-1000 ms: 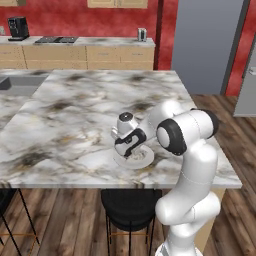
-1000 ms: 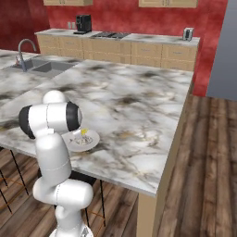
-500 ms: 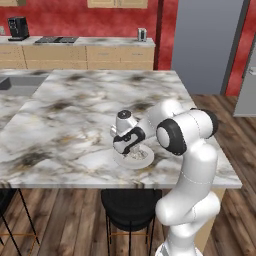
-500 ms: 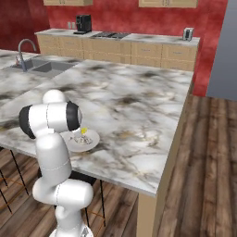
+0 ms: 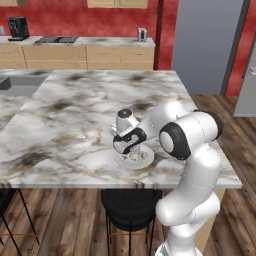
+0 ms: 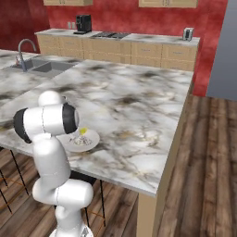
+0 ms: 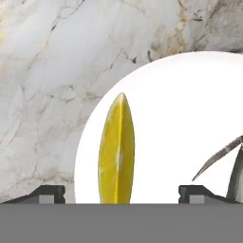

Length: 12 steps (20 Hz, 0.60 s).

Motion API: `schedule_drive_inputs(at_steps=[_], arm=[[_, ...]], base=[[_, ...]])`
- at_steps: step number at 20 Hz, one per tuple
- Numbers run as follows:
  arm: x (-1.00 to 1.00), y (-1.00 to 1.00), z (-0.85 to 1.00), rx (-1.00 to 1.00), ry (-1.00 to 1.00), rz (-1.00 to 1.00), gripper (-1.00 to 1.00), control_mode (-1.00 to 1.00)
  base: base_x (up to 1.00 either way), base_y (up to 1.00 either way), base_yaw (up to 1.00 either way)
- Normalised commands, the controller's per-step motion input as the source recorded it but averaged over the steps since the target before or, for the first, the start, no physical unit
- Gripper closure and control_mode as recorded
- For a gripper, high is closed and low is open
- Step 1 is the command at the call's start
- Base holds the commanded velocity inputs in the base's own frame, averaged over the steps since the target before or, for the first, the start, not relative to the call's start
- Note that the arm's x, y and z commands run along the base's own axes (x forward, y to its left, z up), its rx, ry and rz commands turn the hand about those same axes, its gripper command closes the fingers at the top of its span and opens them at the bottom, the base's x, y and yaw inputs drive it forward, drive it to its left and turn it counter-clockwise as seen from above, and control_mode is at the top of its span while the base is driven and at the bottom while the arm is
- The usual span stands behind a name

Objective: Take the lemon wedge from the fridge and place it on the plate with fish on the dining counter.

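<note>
Both fingers (image 7: 47,193) of my hand (image 7: 121,194) stand wide apart — they grip nothing. Between them I see the lemon wedge (image 7: 116,151) on the plate with fish (image 7: 190,123), on the marble surface (image 7: 52,71).

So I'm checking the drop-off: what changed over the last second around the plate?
The gripper opened: its fingertips now stand wide apart, clear of the lemon wedge, which rests on the plate with fish. So the wedge has been let go. The arm has shifted slightly; the plate and the dining counter look unmoved, and the base has not driven.
</note>
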Motion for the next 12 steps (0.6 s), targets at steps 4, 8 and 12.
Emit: schedule_drive_inputs(at_steps=[4, 8, 12], arm=[[-0.81, -0.32, 0.31, 0.11, -0.02, -0.02, -1.00, -1.00], [-0.12, -0.10, 0.98, 0.06, -0.15, -0.03, -1.00, -1.00], [0.00, 0.00, 1.00, 0.01, -0.11, -0.06, -1.00, -1.00]], base=[[0.00, 0.00, 0.00], [0.00, 0.00, 0.00], [0.00, 0.00, 0.00]])
